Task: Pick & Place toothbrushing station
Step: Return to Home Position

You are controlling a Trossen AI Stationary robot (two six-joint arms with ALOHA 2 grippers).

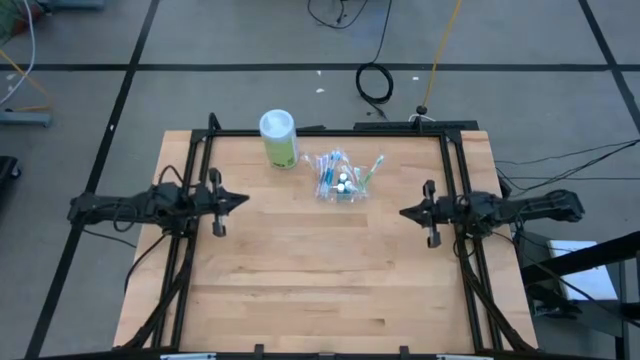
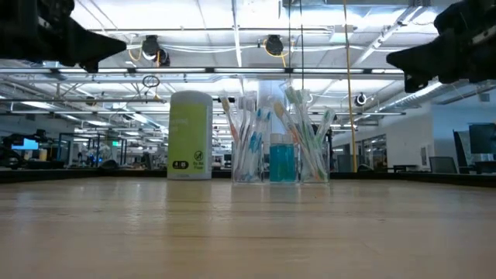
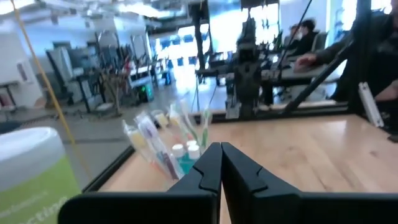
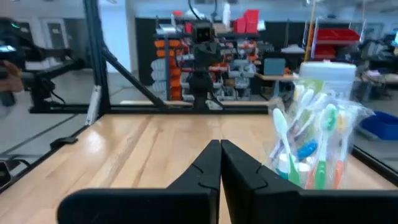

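As the arms stand at this moment: the left tool (image 1: 243, 201) and the right tool (image 1: 404, 212) face each other across the bench (image 1: 320, 290). Each is raised near its own side rail, well apart from the set.
Left tool: its fingers (image 3: 208, 165) are pressed together tip to tip, with nothing between them.
Right tool: its fingers (image 4: 233, 165) are likewise clenched and empty.
Clear cup (image 1: 340, 187): it stands upright toward the far edge of the bench, between the two arms. It is near the green canister (image 1: 279, 138) but not touching it.
Toothbrushes (image 2: 249, 139): they stand head-up inside the cup, with handles fanned outward.
Tubes (image 1: 343, 182): they sit white caps uppermost, among the brush handles in the cup.
Step in hand: this is judged to be the retreat to the rest pose. The sorting looks complete, since no piece of the set lies loose on the bench.
How to do it well: carry both tools high and clenched, and draw each arm back along its own side. Route neither arm over the far middle of the bench, where a clipped handle could topple the light cup.
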